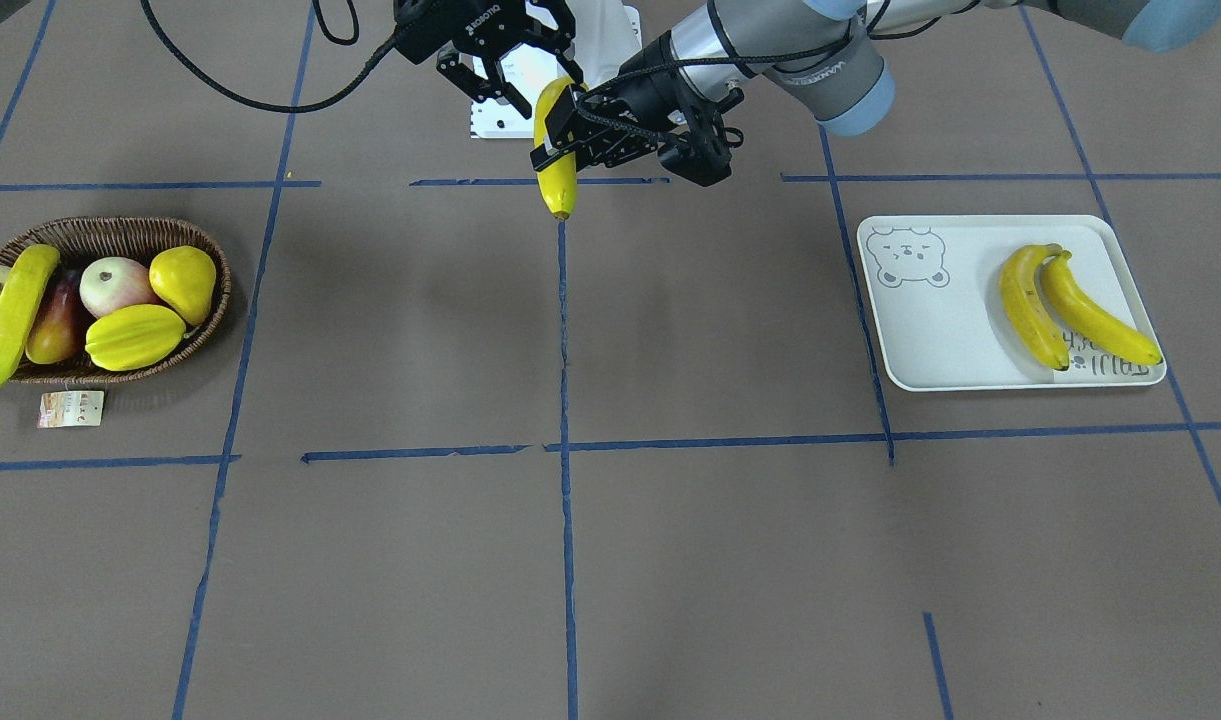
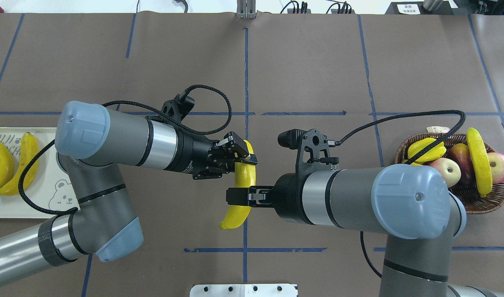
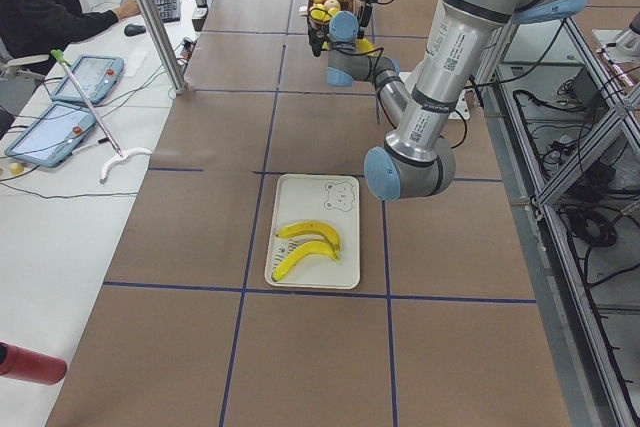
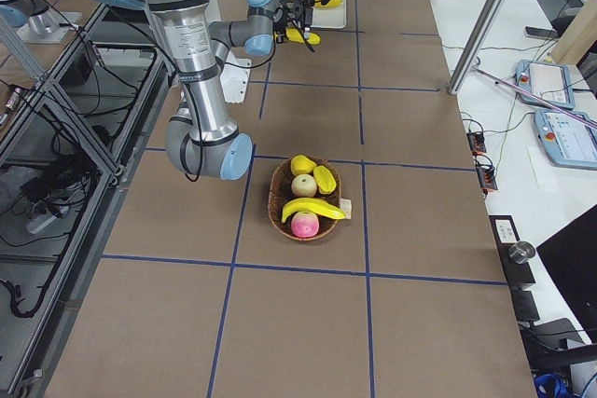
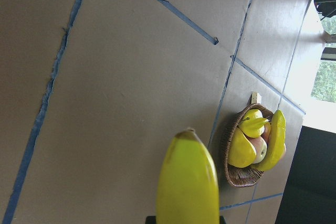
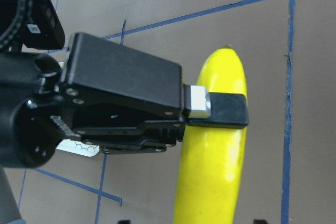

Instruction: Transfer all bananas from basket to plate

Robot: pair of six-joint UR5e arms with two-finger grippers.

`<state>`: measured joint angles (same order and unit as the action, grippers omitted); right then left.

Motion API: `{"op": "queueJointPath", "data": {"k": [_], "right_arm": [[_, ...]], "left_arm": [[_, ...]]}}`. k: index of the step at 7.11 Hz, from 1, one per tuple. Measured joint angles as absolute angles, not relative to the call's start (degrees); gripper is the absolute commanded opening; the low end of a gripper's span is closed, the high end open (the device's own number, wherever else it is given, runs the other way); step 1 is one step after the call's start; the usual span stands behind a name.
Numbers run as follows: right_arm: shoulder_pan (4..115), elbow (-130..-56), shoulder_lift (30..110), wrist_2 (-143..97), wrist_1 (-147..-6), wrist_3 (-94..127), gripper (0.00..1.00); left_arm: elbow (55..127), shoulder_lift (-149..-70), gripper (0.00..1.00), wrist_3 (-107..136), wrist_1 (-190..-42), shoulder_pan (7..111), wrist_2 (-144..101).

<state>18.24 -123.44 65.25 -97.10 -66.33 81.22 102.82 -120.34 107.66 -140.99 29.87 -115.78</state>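
Observation:
My left gripper (image 1: 562,125) is shut on a yellow banana (image 1: 556,165) and holds it above the table's middle line; the left wrist view shows its tip (image 5: 187,182). My right gripper (image 2: 235,196) is open, its jaws wide astride the same banana (image 2: 245,175) higher up. The right wrist view shows the left gripper's finger (image 6: 215,109) pressed on the banana (image 6: 215,171). Two bananas (image 1: 1030,310) (image 1: 1100,320) lie on the white bear plate (image 1: 930,330). One banana (image 1: 15,315) lies across the fruit in the wicker basket (image 1: 120,228).
The basket also holds a starfruit (image 1: 135,337), a yellow pear-shaped fruit (image 1: 183,282), apples (image 1: 115,285) and a reddish fruit (image 1: 58,320). A paper tag (image 1: 70,408) lies in front of it. A white mounting plate (image 1: 610,40) sits at the robot's base.

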Motion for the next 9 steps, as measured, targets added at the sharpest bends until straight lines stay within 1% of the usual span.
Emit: {"op": "queueJointPath", "data": {"k": [2,4,5,7,8,9], "right_arm": [[18.39,-123.73,65.27,-97.04,-66.51,81.44,1.0],[19.11,-124.23,65.83,-97.02,-66.66,81.45,1.0],[19.8,-124.45,66.38,-97.12,-66.74,81.42,1.0],[21.36,-124.51,67.78,-97.27,-66.79,81.18,1.0],[21.93,-124.51,68.5,-97.23,-66.8,81.09,1.0],[22.39,-124.51,69.26,-96.99,-66.8,81.06,1.0]], "left_arm": [[102.78,-120.12,0.0,107.51,-140.72,30.37,-115.81],[101.93,-118.26,0.0,106.33,-140.09,33.51,-116.6],[101.65,-116.07,0.0,102.75,-138.71,36.09,-117.7],[101.81,-111.72,0.0,92.17,-131.4,43.03,-118.87],[102.03,-108.06,0.0,87.99,-128.9,46.31,-118.61],[102.23,-102.78,0.0,83.41,-127.84,48.95,-118.08]]}}
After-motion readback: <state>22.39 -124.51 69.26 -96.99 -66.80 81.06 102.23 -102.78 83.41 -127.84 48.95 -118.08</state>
